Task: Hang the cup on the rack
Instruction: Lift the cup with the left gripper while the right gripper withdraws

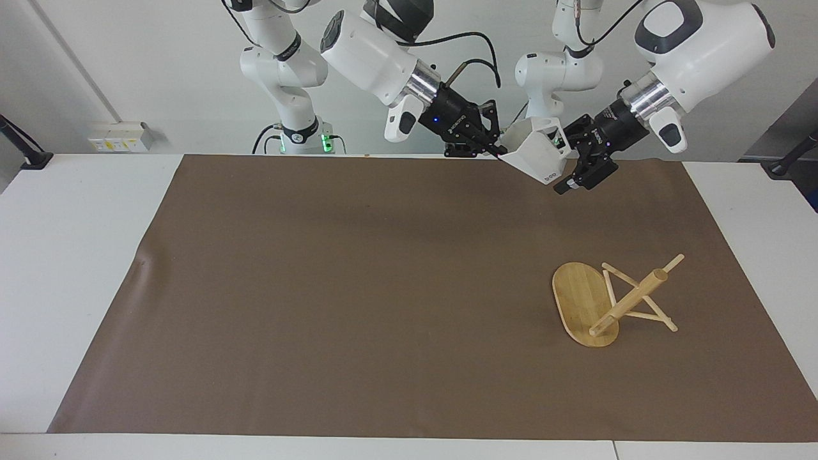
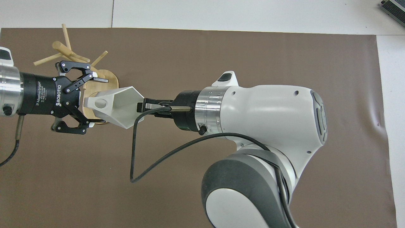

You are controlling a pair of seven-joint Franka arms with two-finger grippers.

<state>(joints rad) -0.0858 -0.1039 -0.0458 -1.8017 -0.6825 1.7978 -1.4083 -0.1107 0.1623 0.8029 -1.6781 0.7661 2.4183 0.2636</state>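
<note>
The white faceted cup (image 1: 533, 153) (image 2: 118, 106) hangs in the air high over the mat near the rack. My right gripper (image 1: 497, 152) (image 2: 142, 107) is shut on its rim. My left gripper (image 1: 565, 161) (image 2: 100, 100) is open, its fingers straddling the cup's handle end without closing on it. The bamboo rack (image 1: 629, 299) (image 2: 68, 52) stands upright on the mat toward the left arm's end, its oval base (image 1: 578, 297) (image 2: 109, 79) flat on the mat and its pegs up in the air.
A brown mat (image 1: 358, 287) (image 2: 221, 50) covers most of the white table (image 1: 70, 255). In the overhead view the right arm's big white body (image 2: 269, 126) hides a large part of the mat.
</note>
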